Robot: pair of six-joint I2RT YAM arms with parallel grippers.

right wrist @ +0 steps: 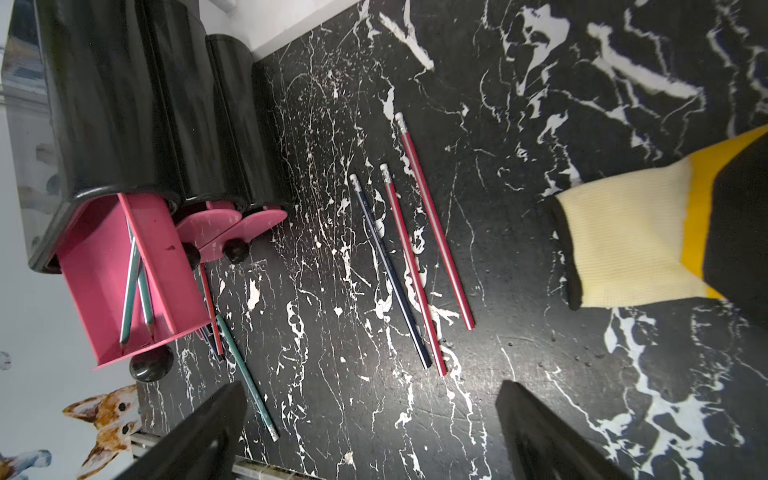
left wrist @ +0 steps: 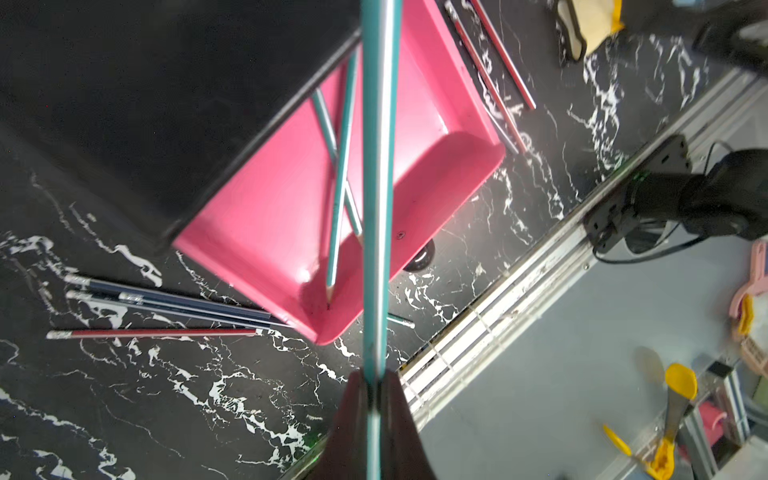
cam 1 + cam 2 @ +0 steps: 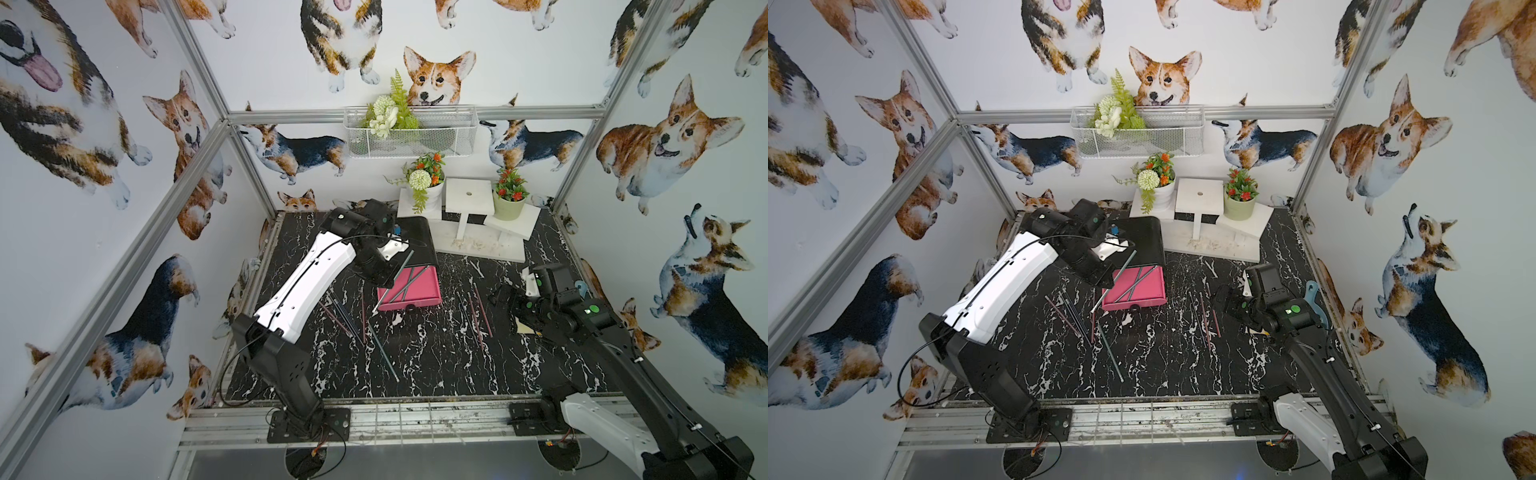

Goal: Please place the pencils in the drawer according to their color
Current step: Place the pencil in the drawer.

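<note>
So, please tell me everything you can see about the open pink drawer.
The pink drawer looks like glossy plastic: a shallow tray with low walls and a round black knob on its front. It stands pulled out of the black cabinet. Two green pencils lie crossed inside. The left gripper, shut, holds a third green pencil slanted over it.

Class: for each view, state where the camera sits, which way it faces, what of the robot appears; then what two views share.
Both top views: high over the table's front, facing down toward the back wall; left arm and right arm show.
Left wrist: arm-mounted, facing down at the pink drawer; left gripper, jaws shut on a green pencil.
Right wrist: arm-mounted, facing down at red pencils; right gripper, jaws open.
Shared: pink drawer, in both wrist views.
</note>
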